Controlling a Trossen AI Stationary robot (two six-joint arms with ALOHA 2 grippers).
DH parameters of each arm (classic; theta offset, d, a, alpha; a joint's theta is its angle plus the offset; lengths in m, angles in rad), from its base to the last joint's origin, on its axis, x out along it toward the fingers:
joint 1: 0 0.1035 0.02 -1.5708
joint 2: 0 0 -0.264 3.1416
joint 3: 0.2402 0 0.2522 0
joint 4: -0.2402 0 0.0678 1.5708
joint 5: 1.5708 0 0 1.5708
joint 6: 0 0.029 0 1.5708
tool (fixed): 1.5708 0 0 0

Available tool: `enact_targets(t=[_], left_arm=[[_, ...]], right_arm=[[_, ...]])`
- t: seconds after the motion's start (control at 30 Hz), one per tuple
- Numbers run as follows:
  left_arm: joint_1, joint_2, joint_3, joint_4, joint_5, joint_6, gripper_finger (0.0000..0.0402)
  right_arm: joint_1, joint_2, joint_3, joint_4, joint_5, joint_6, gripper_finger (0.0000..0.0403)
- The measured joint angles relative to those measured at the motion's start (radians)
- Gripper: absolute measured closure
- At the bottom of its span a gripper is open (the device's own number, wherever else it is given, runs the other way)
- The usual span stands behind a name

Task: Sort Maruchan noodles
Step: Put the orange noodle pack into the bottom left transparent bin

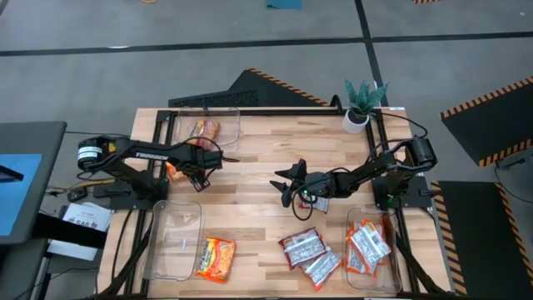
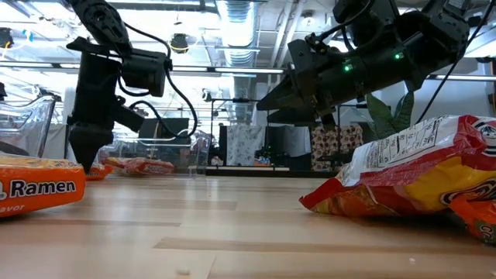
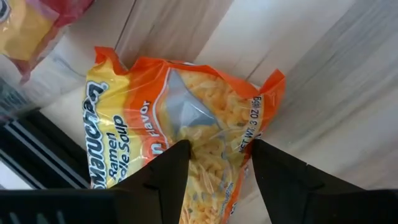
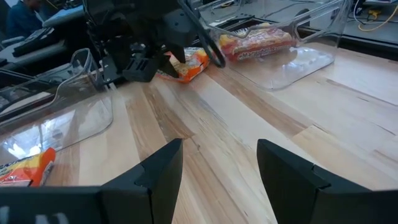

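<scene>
Left end effector (image 3: 214,163): low over the orange crinkly plastic noodle packet (image 3: 186,130), fingers spread, one over its face and one at its edge.
Right end effector (image 4: 217,165): open wide and empty, above the middle of the wooden counter (image 1: 266,154).
Hard to see: the packet's lower end is cut off behind the fingers.
Packet: flat on the counter, just beside the clear plastic bin (image 1: 206,127) at the back left.
Nearby: that bin holds another orange packet (image 1: 204,129); silver-white packets (image 1: 310,254) lie at the front right.

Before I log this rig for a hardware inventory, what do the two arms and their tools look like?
Both arms are matte black, jointed, with black cables looping along them. The left arm carries white lettering on its link and a white round label at its base. The left tool and right tool each end in two dark, flat, wedge-shaped fingers. Small green lights glow on the right arm.
</scene>
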Motion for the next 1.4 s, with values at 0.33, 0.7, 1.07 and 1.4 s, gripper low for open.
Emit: enact_targets(t=[0.33,0.7,1.07,1.4], left_arm=[[-0.098,0.003,-0.008,0.001,-0.026,0.011,0.0336],[-0.262,-0.029,0.152,-0.101,-0.003,0.022,0.04],[-0.38,-0.175,0.482,-0.251,-0.104,0.058,0.04],[-0.569,-0.236,0.652,-0.368,-0.167,-0.03,0.0401]], right_arm=[[0.0,0.0,0.0,-0.01,0.0,0.0,0.0175],[0.0,0.0,0.0,-0.013,0.0,0.0,0.0175],[0.0,0.0,0.0,-0.021,0.0,0.0,0.0175],[0.0,0.0,0.0,-0.025,0.0,0.0,0.0175]])
